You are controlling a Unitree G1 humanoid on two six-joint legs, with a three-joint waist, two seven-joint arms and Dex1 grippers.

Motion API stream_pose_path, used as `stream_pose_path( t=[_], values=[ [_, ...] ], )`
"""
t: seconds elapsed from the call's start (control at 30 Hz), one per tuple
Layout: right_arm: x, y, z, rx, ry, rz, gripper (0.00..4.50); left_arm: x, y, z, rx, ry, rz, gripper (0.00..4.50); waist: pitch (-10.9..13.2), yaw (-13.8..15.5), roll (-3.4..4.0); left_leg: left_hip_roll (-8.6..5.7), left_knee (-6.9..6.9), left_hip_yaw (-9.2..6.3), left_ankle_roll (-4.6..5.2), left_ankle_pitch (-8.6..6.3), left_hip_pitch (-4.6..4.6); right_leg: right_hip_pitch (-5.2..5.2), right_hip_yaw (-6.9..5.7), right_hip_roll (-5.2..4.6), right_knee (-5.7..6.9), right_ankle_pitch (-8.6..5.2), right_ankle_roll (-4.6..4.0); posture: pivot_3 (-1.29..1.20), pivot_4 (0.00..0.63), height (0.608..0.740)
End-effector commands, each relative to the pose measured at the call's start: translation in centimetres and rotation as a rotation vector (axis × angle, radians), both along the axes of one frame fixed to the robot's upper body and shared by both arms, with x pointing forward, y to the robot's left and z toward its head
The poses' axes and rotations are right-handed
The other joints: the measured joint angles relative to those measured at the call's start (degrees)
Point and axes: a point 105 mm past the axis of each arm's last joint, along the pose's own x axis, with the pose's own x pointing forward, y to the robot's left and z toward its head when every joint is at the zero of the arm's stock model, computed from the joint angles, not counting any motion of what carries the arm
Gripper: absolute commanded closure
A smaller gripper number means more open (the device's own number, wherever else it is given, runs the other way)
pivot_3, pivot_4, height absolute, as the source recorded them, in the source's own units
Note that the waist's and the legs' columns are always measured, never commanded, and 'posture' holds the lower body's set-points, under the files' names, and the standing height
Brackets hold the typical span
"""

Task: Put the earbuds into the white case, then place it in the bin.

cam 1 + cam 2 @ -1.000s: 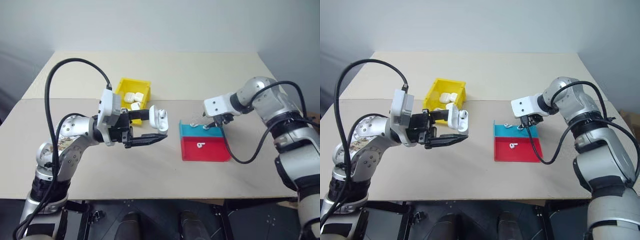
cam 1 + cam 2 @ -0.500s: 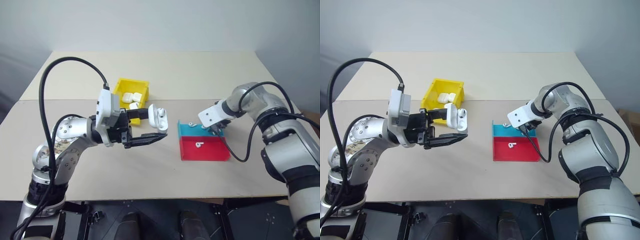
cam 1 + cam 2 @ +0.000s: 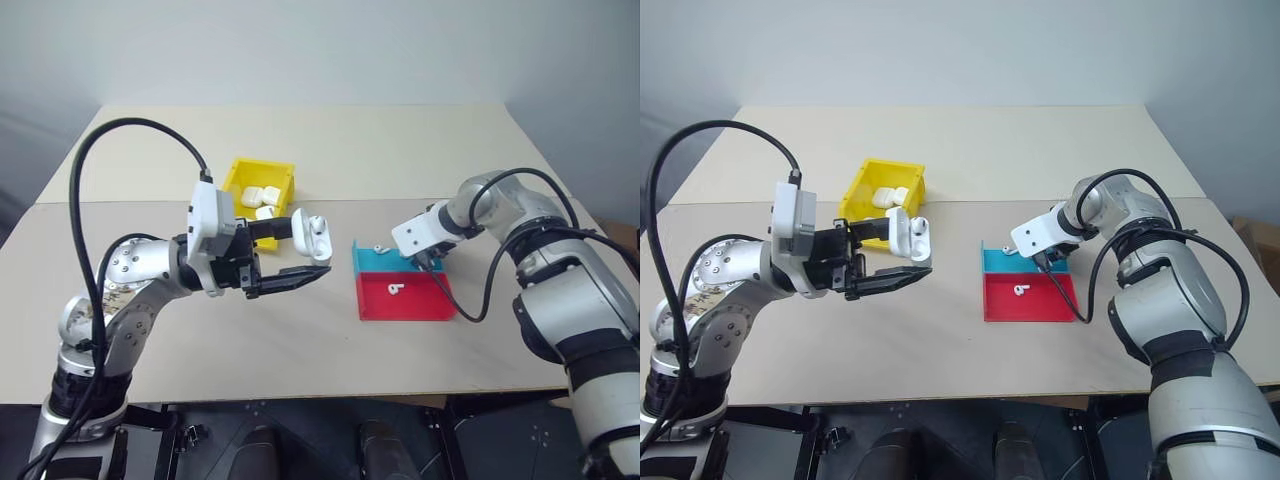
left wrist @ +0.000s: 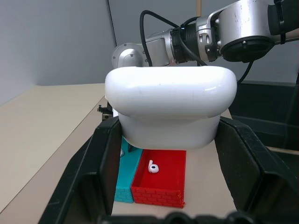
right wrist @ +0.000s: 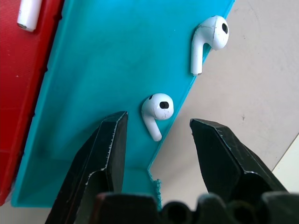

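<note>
My left gripper [image 3: 308, 252] is shut on the white case [image 3: 310, 234], holding it above the table with its lid flipped up; in the left wrist view the case [image 4: 170, 105] sits between the two black fingers. My right gripper [image 5: 156, 128] stands open, low over the teal half of the tray, with one earbud [image 5: 156, 109] between its fingers. A second earbud [image 5: 208, 39] lies at the teal edge. A third earbud [image 3: 395, 288] rests in the red half. The yellow bin [image 3: 236, 180] stands behind the left gripper.
The red-and-blue tray [image 3: 420, 305] lies mid-table, right of centre. Several white cases [image 3: 262, 196] sit inside the bin. My right arm's black cable [image 3: 480, 300] loops down beside the tray. A seam crosses the table behind the tray.
My right gripper has sunk a little closer to the teal part of the tray. The left gripper keeps the case in place. The camera has shifted slightly.
</note>
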Motion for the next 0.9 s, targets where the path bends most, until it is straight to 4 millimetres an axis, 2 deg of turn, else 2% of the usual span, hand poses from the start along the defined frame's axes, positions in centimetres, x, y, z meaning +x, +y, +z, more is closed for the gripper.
stream_pose_path(
  t=[0.03, 0.23, 0.4, 0.5, 0.6, 0.9],
  values=[
    [0.1, 0.6, 0.5, 0.04, -0.013, 0.007, 1.86, -0.8, 0.1, 0.9, -0.008, -0.051, -0.006, 1.77, 0.0, 0.0, 0.0, 0.0, 0.0, 0.0, 0.0, 0.0, 0.0, 0.0, 0.01, 0.0, 0.0, 0.0, 0.0, 0.0, 0.15, 0.74],
    [0.2, 0.9, 0.6, 0.057, -0.014, 0.01, 1.86, -1.0, 0.1, 0.9, -0.006, -0.05, -0.005, 1.77, 0.0, 0.0, 0.0, 0.0, -0.01, 0.02, 0.0, 0.0, -0.01, -0.02, 0.02, -0.01, 0.02, 0.0, 0.0, 0.0, 0.15, 0.74],
    [0.1, 0.4, 0.2, 0.025, 0.003, -0.002, 1.86, -0.9, 0.2, 0.8, -0.006, -0.047, -0.004, 1.77, 0.0, 0.0, 0.0, 0.0, -0.02, 0.02, 0.0, 0.0, -0.01, -0.02, 0.02, -0.01, 0.02, 0.0, 0.0, 0.0, 0.15, 0.74],
    [-0.1, 0.3, -0.1, 0.02, 0.022, -0.005, 2.47, -0.9, 0.2, 0.9, -0.006, -0.047, -0.004, 1.77, 0.0, 0.0, 0.0, 0.0, -0.01, 0.02, 0.0, 0.0, -0.01, -0.02, 0.02, -0.01, 0.03, 0.0, 0.0, 0.0, 0.15, 0.74],
    [-0.1, 0.3, -0.4, 0.008, 0.033, -0.016, 3.47, -1.0, 0.3, 0.9, -0.004, -0.048, -0.003, 1.77, 0.0, 0.0, 0.0, 0.0, -0.01, 0.02, 0.0, 0.0, -0.01, -0.02, 0.02, -0.01, 0.03, 0.0, 0.0, 0.0, 0.15, 0.74],
    [-0.2, 0.3, -0.5, 0.044, 0.062, -0.052, 3.47, -1.2, 0.3, 0.9, 0.003, -0.044, -0.005, 1.77, 0.0, 0.0, 0.0, 0.0, -0.01, 0.02, 0.0, 0.0, 0.02, 0.01, 0.02, -0.01, 0.04, 0.0, 0.0, 0.0, 0.15, 0.74]
  ],
)
